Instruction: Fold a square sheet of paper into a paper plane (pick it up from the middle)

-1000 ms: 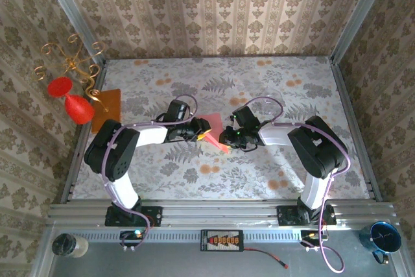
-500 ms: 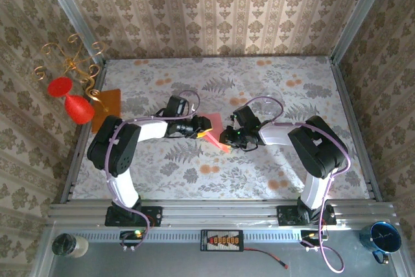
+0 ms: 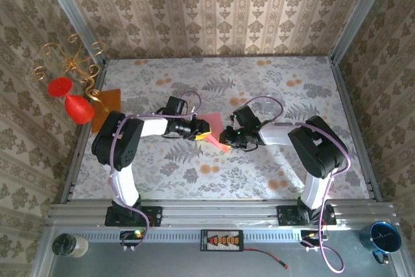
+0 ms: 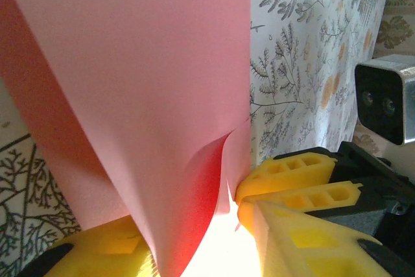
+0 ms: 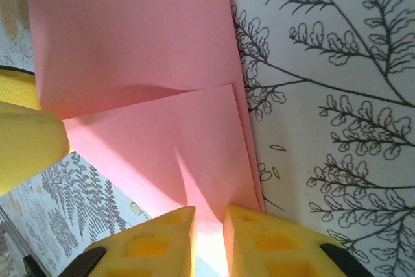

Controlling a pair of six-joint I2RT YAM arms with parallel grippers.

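Top external: left elbow swung inward; left gripper (image 3: 203, 134) closing around paper, right gripper (image 3: 224, 139) clamps paper (image 3: 212, 122).

Top camera overhead, facing down; wrist cameras close, sharing pink paper (image 5: 130, 30).

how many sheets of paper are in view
2: the pink sheet mid-table, pinched by the right claw; an orange sheet at the table's left edge. Others may be hidden.
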